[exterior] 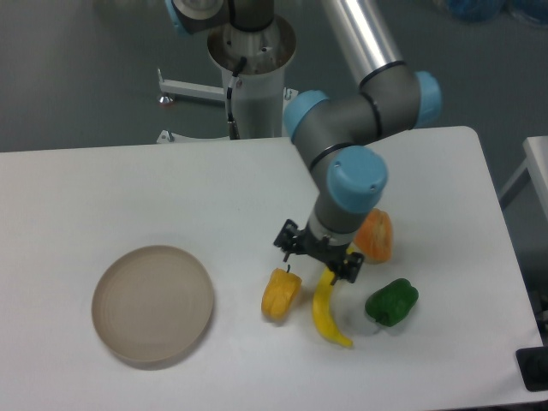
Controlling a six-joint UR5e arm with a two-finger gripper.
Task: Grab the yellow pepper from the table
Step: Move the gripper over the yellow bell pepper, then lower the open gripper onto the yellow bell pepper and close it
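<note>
camera view: nearest the front edge of the smooth white table (103, 184) lies a round, flat beige plate (152, 304), well left of the jaws. the pepper (280, 294), stubby, lobed and glossy yellow-orange, lies just below and slightly left of the gripper (317, 253), apart from it, long axis tilted, its dark stem pointing up toward the jaws. the jaws look spread, pinching nothing. a curved banana (326, 306) lies under the right fingertip.
</note>
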